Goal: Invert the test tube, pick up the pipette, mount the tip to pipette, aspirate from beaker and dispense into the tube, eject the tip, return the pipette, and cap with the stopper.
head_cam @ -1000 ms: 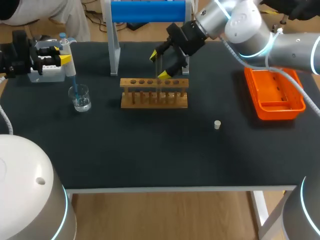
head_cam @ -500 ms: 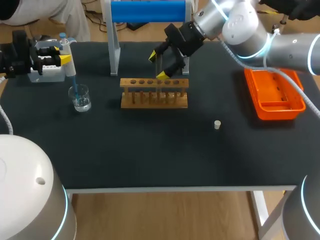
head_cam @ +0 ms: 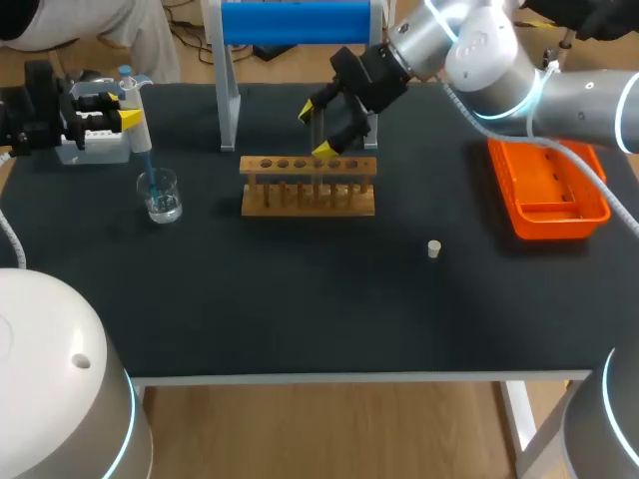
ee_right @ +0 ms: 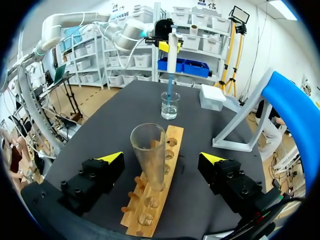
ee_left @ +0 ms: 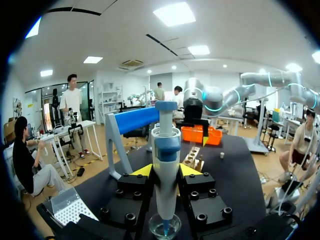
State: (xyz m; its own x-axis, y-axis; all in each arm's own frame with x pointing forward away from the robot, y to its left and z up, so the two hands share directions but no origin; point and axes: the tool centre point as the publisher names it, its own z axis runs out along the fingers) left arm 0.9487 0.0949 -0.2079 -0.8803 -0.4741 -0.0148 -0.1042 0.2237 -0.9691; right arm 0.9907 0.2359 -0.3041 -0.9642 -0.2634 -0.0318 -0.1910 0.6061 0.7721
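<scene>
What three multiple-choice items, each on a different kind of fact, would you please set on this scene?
1. Where is the pipette's tip? A in the beaker; B in the rack; C on the stopper.
2. What colour is the tray? A blue; B orange; C green.
3. How is the right gripper? A shut and empty; B open astride the test tube; C shut on the test tube.
Key: A, the tip dips into the beaker; B, its walls are orange; B, both fingers stand clear of the tube.

**Colleague:** How many of each?

**Operator:** I count one test tube (ee_right: pixel 148 150), one wooden rack (head_cam: pixel 308 187), one pipette (ee_left: pixel 165 165), one glass beaker (head_cam: pixel 160 196), one white stopper (head_cam: pixel 433 248), one orange tray (head_cam: pixel 554 222), one blue cylinder (head_cam: pixel 296 22).
</scene>
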